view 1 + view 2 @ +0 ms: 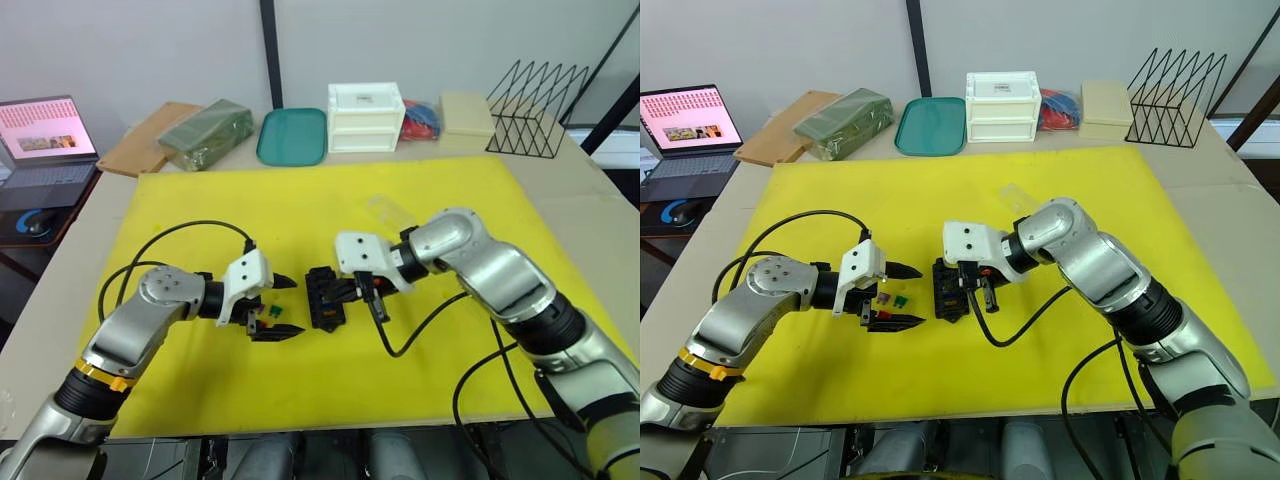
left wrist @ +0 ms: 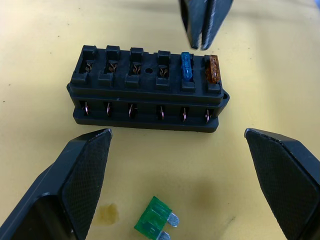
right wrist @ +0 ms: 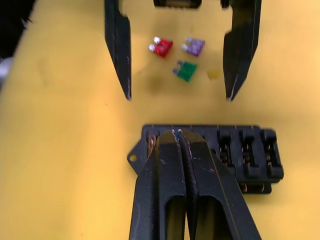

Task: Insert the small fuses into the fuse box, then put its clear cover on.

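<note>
The black fuse box [image 2: 147, 92] lies on the yellow mat [image 1: 330, 190] between the two arms, with a blue fuse [image 2: 186, 66] and a tan fuse [image 2: 213, 69] seated side by side at one end of its near row and the other slots bare. The right gripper [image 3: 181, 137] hovers just over that filled end, its fingers pressed together with nothing between them. The left gripper [image 2: 182, 145] is spread wide and empty, straddling the loose green fuse [image 2: 156, 226] that lies on the mat just beside the box; the red fuse [image 3: 161, 47] and purple fuse [image 3: 194, 46] lie near it. The clear cover [image 1: 390, 211] rests on the mat well behind the box, near the right forearm. The likely trouble: the loose fuses lie flat and close together, so a closing finger could push one aside or catch two at once, and a fuse gripped askew may jam on the slot contacts or shift the unheld box. The right arm's cable could also drag across the mat. No brand, label or rating is legible on the fuses or the box.
</note>
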Controlling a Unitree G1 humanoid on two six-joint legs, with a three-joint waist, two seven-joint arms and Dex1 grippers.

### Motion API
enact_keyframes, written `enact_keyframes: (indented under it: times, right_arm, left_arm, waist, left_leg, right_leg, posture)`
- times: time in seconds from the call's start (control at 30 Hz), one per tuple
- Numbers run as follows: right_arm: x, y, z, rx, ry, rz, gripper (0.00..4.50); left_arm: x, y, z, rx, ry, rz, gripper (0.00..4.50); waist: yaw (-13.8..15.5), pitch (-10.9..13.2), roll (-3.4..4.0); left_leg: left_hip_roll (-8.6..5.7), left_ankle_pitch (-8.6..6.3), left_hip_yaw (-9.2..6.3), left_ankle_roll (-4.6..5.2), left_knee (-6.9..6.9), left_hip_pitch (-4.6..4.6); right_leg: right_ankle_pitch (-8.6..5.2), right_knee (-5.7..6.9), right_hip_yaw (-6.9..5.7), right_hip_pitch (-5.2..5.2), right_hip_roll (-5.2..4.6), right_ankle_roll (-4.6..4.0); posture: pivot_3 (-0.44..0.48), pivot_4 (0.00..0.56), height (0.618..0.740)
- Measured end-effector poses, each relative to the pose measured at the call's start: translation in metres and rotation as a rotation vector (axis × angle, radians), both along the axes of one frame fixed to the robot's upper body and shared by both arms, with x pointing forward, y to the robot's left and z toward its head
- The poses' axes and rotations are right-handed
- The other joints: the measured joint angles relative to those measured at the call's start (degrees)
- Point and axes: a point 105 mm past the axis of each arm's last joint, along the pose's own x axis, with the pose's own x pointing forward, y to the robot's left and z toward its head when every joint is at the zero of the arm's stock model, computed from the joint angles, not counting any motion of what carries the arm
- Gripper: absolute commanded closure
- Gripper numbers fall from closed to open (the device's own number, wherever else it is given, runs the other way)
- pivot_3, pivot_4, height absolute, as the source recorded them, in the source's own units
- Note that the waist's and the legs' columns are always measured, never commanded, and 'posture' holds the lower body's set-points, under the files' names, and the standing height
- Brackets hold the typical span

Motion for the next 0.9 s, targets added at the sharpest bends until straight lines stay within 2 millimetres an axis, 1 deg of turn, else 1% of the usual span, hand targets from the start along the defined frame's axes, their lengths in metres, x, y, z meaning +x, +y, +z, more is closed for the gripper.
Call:
enact_keyframes:
  times: [0.17,0.57,0.7,0.8,0.9]
  right_arm:
    - [0.004,-0.002,-0.009,-0.006,-0.001,-0.013,4.46]
    - [0.005,-0.002,-0.016,-0.036,-0.065,0.022,4.46]
    - [0.003,-0.003,-0.013,-0.001,-0.032,0.004,4.46]
    - [0.001,-0.001,-0.009,0.047,0.018,-0.018,4.46]
    - [-0.001,0.004,0.012,0.162,0.026,-0.031,4.46]
  left_arm:
    - [0.000,0.000,0.000,0.000,0.000,0.000,0.00]
    - [0.000,0.000,0.000,0.001,-0.002,0.001,0.00]
    - [0.000,0.001,0.002,-0.008,0.001,0.007,0.00]
    - [0.000,0.004,0.009,-0.039,0.017,0.020,0.00]
    - [-0.001,0.013,0.018,-0.044,0.027,0.036,0.00]
  waist:
    - [0.0,0.0,0.00]
    - [0.1,0.0,-0.02]
    - [0.1,0.0,-0.02]
    - [0.0,0.0,-0.02]
    - [-0.1,0.0,-0.02]
  left_leg:
    - [0.00,0.00,0.00,0.00,0.00,0.00]
    - [0.00,0.00,0.00,0.00,0.01,0.08]
    - [0.00,0.00,-0.01,0.00,0.01,0.07]
    - [0.00,0.00,-0.01,0.00,0.00,0.06]
    - [0.01,0.00,-0.02,0.00,-0.03,0.03]
  right_leg:
    - [0.00,0.00,0.00,0.00,0.00,0.00]
    - [0.00,0.00,0.00,0.10,0.01,0.00]
    - [0.00,0.00,0.00,0.09,0.01,0.00]
    - [0.00,0.00,0.00,0.06,0.01,0.00]
    - [0.00,0.00,0.00,0.02,0.01,0.00]
  posture:
    - [0.000,0.150,0.740]
    - [0.000,0.150,0.740]
    - [0.000,0.150,0.740]
    - [0.000,0.150,0.740]
    - [0.000,0.150,0.740]
